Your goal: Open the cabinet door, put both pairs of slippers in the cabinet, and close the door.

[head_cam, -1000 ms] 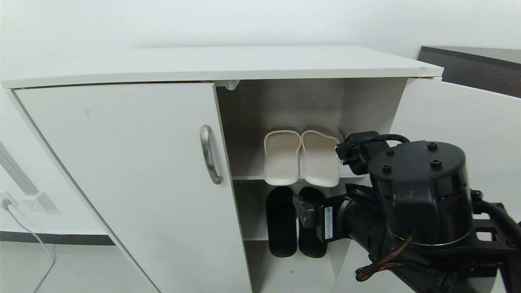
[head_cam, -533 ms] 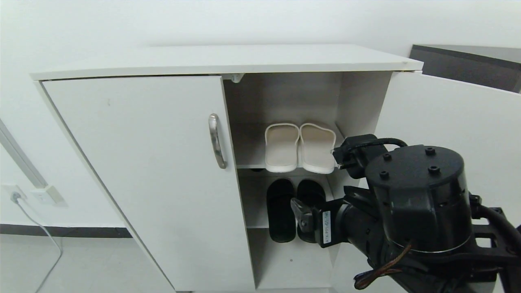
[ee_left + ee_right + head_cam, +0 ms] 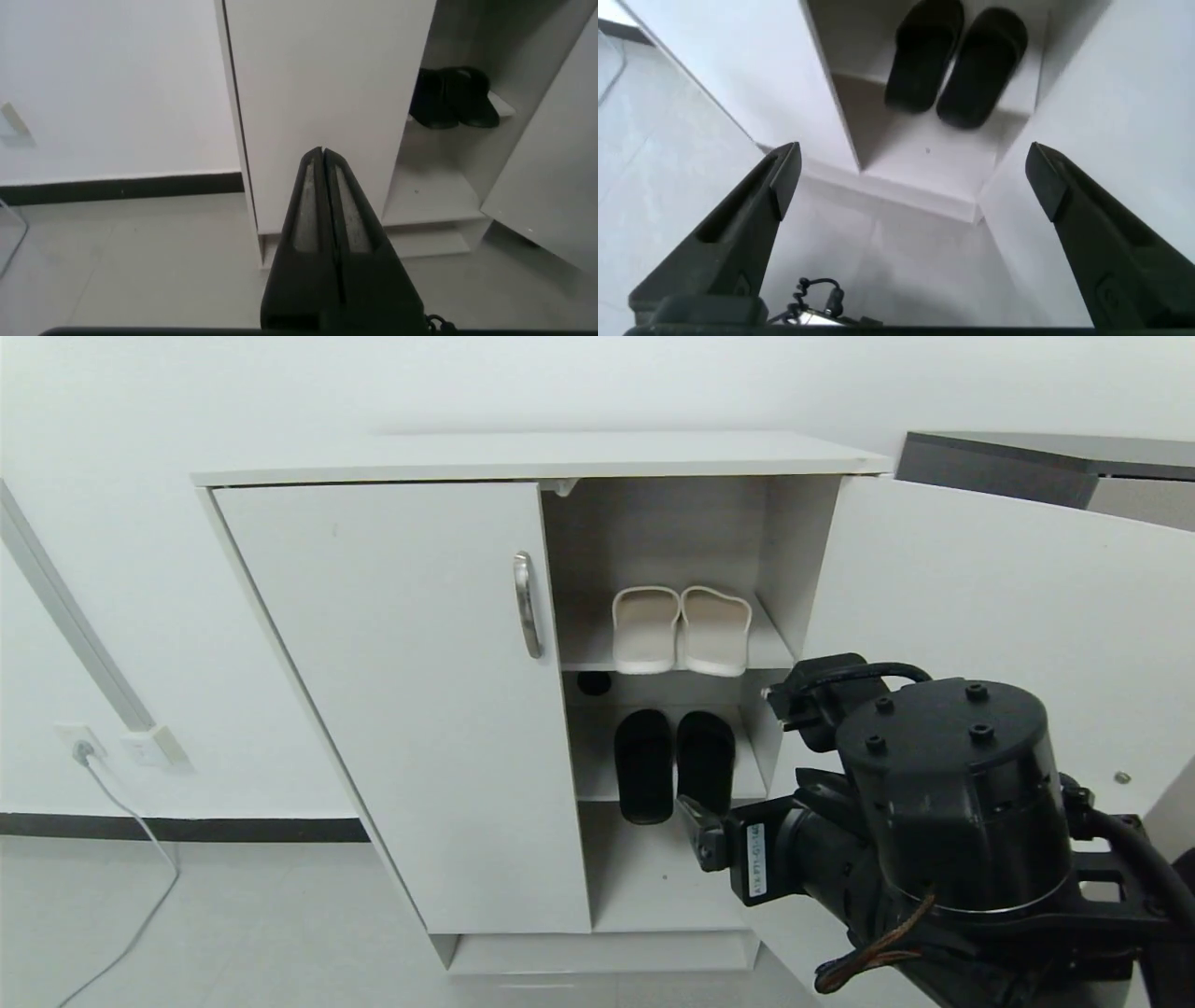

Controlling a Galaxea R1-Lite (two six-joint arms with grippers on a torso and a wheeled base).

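Inside the cabinet (image 3: 523, 453), white slippers (image 3: 681, 630) sat above the black pair (image 3: 674, 761). The open door (image 3: 980, 607) looked light but rigid, so I'd have nudged its free edge. The right claw (image 3: 913, 159) gaped empty, and the left claw (image 3: 323, 154) was pinched closed.

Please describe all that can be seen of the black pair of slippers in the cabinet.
The black slippers are a matte, rubber-looking pair, lying flat side by side on the cabinet's middle shelf, below the beige pair. Their near ends stick out slightly past the shelf's front edge. Only the shelf touches them.
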